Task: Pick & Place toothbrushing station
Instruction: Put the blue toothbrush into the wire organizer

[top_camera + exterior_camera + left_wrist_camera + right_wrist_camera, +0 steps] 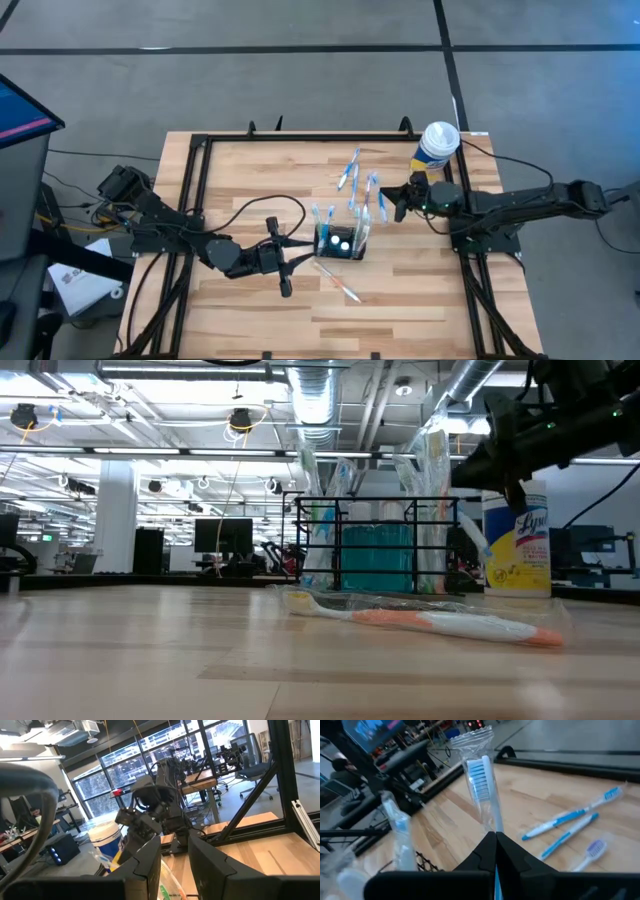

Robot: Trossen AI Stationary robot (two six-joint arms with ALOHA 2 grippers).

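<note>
High view — toothbrushing station (340,242) between both arms; right fingers (495,845) grasping a wrapped toothbrush (482,782), left fingers' (150,862) state unclear.

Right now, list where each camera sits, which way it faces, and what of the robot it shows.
High view: overhead, straight down; both arms, left gripper beside the toothbrushing station.
Low view: tabletop level, facing the room; orange toothbrush lying before the station, right arm above.
Left wrist view: past its own fingers toward the right arm.
Right wrist view: its shut gripper clamps a wrapped toothbrush.
Shared: the Lysol canister shows in the high and low views.
</note>
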